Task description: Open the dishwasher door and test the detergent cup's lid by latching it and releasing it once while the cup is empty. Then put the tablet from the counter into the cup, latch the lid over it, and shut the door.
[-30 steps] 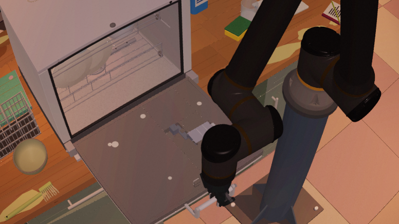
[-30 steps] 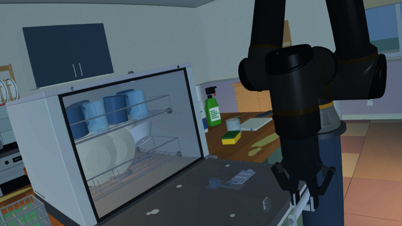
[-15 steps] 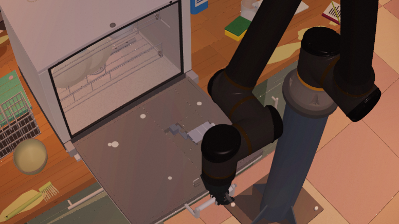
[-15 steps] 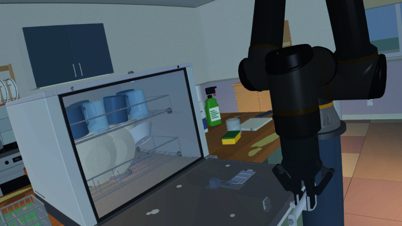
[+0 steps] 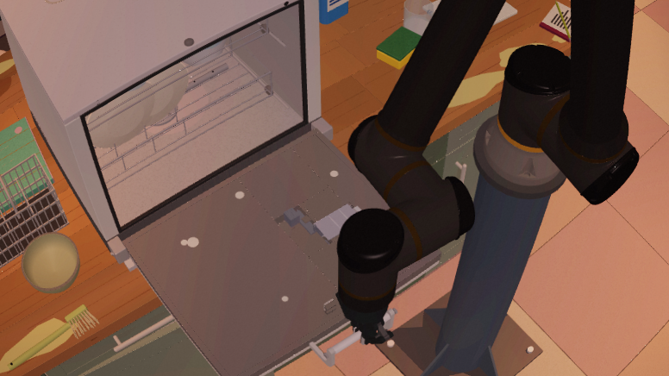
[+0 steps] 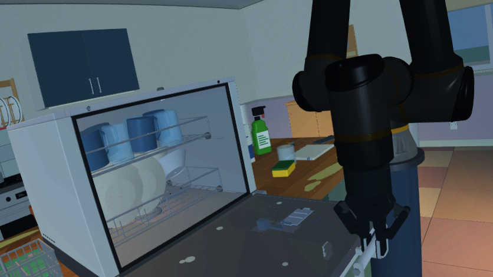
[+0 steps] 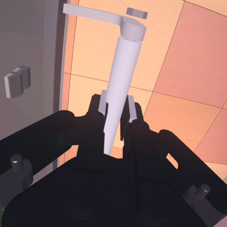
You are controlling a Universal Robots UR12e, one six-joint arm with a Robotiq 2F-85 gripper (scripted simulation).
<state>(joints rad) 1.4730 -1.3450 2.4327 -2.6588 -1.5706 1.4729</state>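
The dishwasher (image 5: 154, 93) stands on the counter with its door (image 5: 252, 252) folded down flat toward the floor. On the door's inner face sits the detergent cup (image 5: 293, 218) with its pale lid (image 5: 334, 221) swung open beside it. Along the door's outer edge runs a white bar handle (image 5: 350, 343) (image 7: 121, 82). My gripper (image 5: 372, 337) (image 6: 374, 241) (image 7: 116, 109) points down at that edge and is closed around the door handle. I cannot make out the tablet with certainty.
The door's outer edge overhangs the tiled floor beside my blue base column (image 5: 491, 280). A sponge (image 5: 398, 47), a cup and a green spray bottle (image 6: 260, 132) stand on the counter to the right of the dishwasher. A wire basket (image 5: 25, 206), a bowl (image 5: 50, 262) and a brush lie to its left.
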